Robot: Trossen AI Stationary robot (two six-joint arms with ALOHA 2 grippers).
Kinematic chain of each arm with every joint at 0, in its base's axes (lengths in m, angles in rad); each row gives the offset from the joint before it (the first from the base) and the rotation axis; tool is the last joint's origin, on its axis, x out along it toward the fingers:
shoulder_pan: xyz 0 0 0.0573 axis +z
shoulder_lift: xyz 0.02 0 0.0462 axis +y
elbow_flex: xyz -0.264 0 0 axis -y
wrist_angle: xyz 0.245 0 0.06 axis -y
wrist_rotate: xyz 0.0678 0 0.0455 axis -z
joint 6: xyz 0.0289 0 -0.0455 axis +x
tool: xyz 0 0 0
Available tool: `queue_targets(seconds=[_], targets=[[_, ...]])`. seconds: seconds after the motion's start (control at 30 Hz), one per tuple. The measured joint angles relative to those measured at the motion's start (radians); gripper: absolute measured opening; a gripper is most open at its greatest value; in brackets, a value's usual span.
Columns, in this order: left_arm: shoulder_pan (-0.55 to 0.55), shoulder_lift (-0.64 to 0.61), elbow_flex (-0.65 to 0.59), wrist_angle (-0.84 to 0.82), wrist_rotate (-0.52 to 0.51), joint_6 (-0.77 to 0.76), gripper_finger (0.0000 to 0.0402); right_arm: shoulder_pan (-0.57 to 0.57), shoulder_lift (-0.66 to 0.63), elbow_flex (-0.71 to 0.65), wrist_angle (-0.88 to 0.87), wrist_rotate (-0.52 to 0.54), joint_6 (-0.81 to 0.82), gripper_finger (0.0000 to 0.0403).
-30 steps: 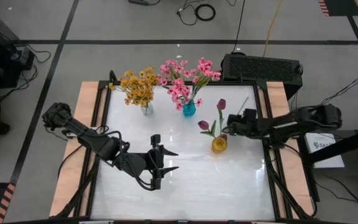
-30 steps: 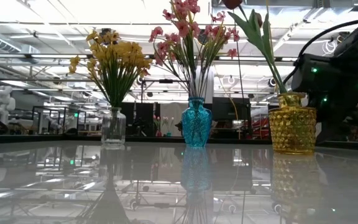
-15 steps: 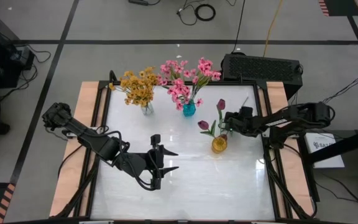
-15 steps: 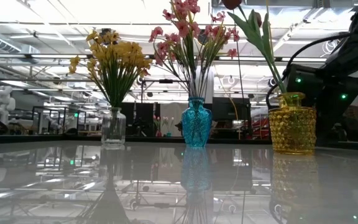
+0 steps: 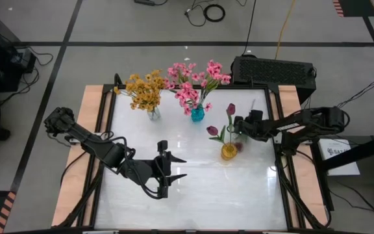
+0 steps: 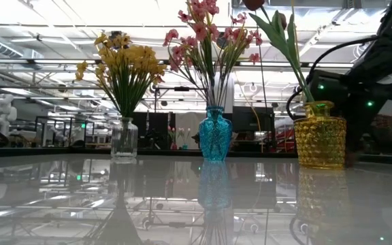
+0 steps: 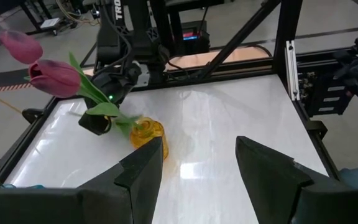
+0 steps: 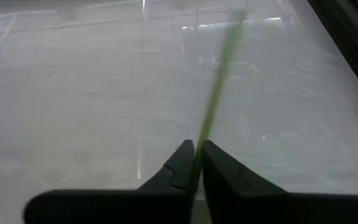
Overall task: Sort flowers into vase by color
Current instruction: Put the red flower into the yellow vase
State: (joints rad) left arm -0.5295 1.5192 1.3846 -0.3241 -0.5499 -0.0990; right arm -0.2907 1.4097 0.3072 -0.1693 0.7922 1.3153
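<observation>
A: From above, the right gripper [image 5: 237, 127] sits beside the yellow vase [image 5: 229, 151] near the table's [image 5: 239, 195] right edge.

B: Its wrist view shows it pinching a green tulip stem [image 8: 216, 99]. The left gripper [image 5: 182, 167] waits open, mid-table.

The right arm is stretched in from the 3 o'clock side of the high view toward its centre, elbow raised. The right gripper [image 5: 237, 123] is carried at its end, and its fingers [image 8: 182, 163] are pinched together on a thin green stem [image 8: 215, 102]. The left arm is reached in from 9 o'clock, bent low; the left gripper [image 5: 179, 167] is kept parted and pointed toward 3 o'clock.
</observation>
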Motion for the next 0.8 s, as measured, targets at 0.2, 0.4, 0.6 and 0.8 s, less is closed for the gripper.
queue_targets(seconds=[0.2, 0.4, 0.6, 0.8], targets=[[-0.004, 0.000, 0.000, 0.000, 0.000, 0.000, 0.0209, -0.024, -0.001, 0.001, -0.018, -0.010, 0.006, 0.0004], [-0.004, 0.000, 0.000, 0.000, 0.000, 0.000, 0.0209, -0.028, 0.000, -0.001, -0.011, 0.013, 0.000, 0.0001], [-0.004, 0.000, 0.000, 0.000, 0.000, 0.000, 0.0209, -0.027, -0.027, -0.004, -0.006, 0.022, -0.025, 0.0001], [-0.004, 0.000, 0.000, -0.004, 0.000, 0.000, 0.0209, -0.023, -0.135, -0.005, -0.013, 0.050, -0.081, 0.0000]])
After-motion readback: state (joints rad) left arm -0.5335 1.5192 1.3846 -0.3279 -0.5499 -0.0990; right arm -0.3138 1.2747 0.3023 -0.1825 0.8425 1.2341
